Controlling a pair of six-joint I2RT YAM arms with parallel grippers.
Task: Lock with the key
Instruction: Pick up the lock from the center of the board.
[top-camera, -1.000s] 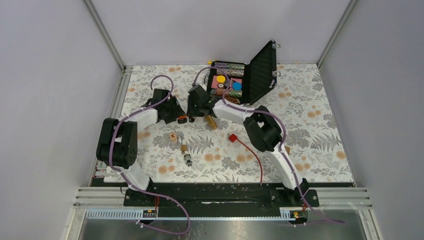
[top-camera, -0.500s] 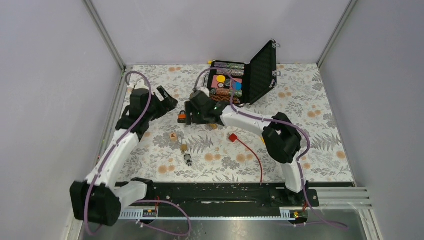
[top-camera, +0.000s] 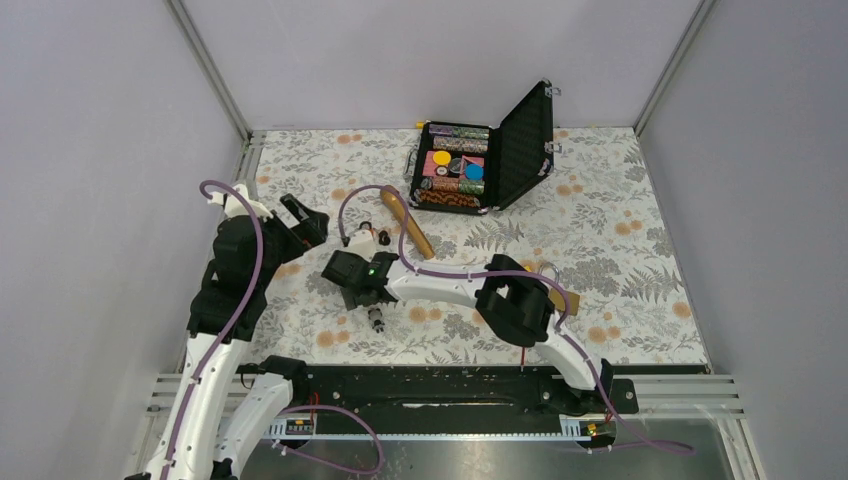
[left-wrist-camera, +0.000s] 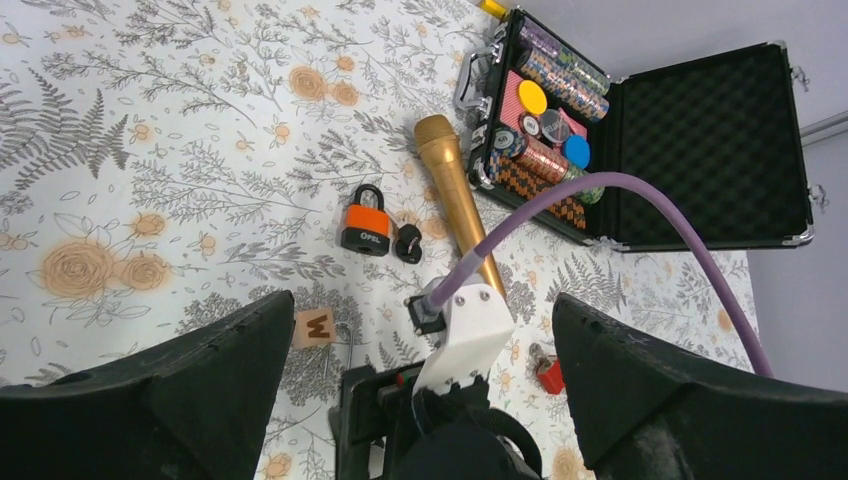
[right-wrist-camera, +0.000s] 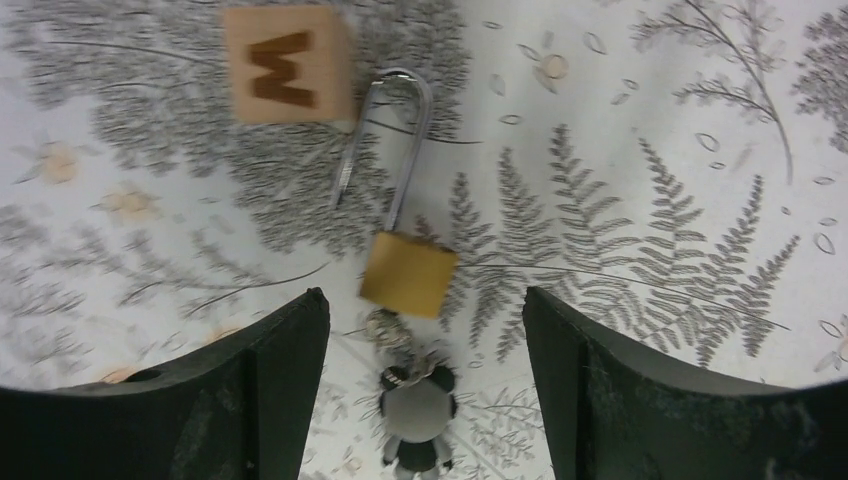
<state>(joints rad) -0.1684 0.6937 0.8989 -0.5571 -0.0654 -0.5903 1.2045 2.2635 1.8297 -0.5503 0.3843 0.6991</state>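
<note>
Between the fingers of the right end effector (right-wrist-camera: 420, 300), the key (right-wrist-camera: 416, 425) looks blurry. From above, that end effector covers the brass padlock (right-wrist-camera: 408, 273). Its arm (left-wrist-camera: 470, 330) half hides a red padlock (left-wrist-camera: 547, 372).

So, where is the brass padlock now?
In the right wrist view, the brass padlock lies under the open right end effector, just below the W block.

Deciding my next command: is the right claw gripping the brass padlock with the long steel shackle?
No, the right claw stands open over the brass padlock, which lies on the floral cloth.
</note>
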